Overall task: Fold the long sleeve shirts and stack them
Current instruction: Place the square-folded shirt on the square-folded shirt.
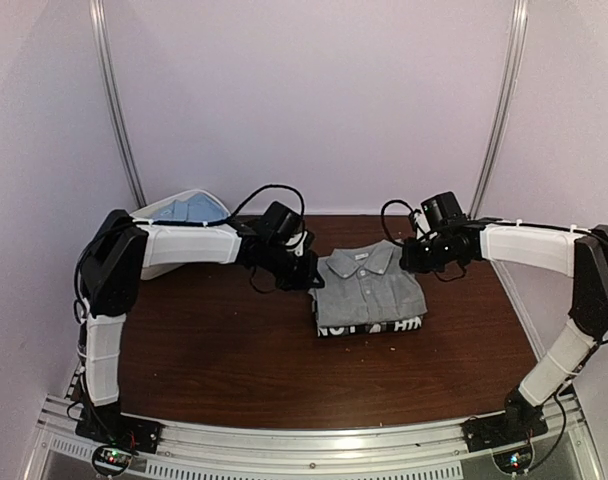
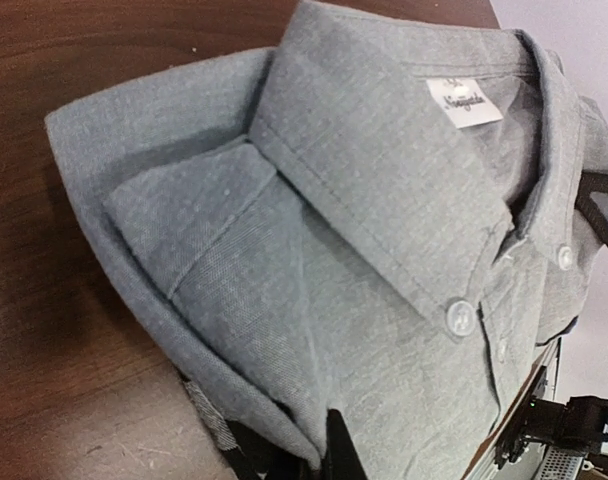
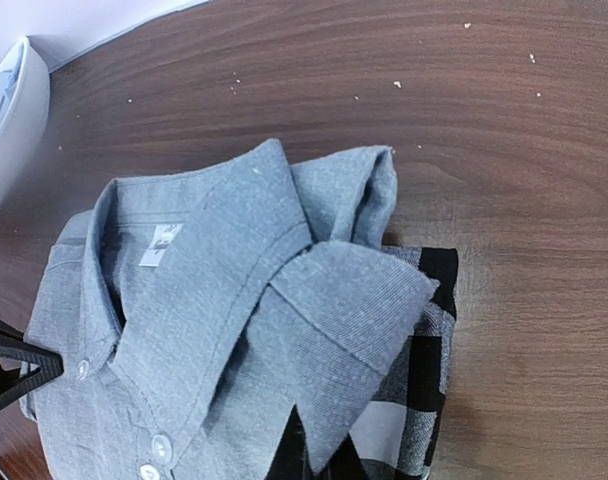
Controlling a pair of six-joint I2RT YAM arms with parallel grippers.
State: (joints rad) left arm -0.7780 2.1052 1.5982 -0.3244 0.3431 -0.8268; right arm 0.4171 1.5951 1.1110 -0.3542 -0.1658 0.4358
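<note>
Grey shirt (image 2: 384, 250) fills both wrist views, folded, collar up, lying atop checked shirt (image 3: 419, 400) on bench (image 1: 234, 350). We see left gripper (image 1: 309, 272) closed at its left edge, right gripper (image 1: 412, 255) closed at right edge; cloth pinched or not, we cannot tell. Fingertips (image 2: 336, 455) mostly cut off.

Dark brown wood-grain table (image 1: 234, 350) — the single supporting surface. Near its middle lies a folded black-and-white checked shirt (image 1: 369, 327), only its near edge and sides showing. A white plastic tub (image 1: 156, 211) rests at the far left corner — pale specks (image 3: 397, 84) dot the bare wood.
</note>
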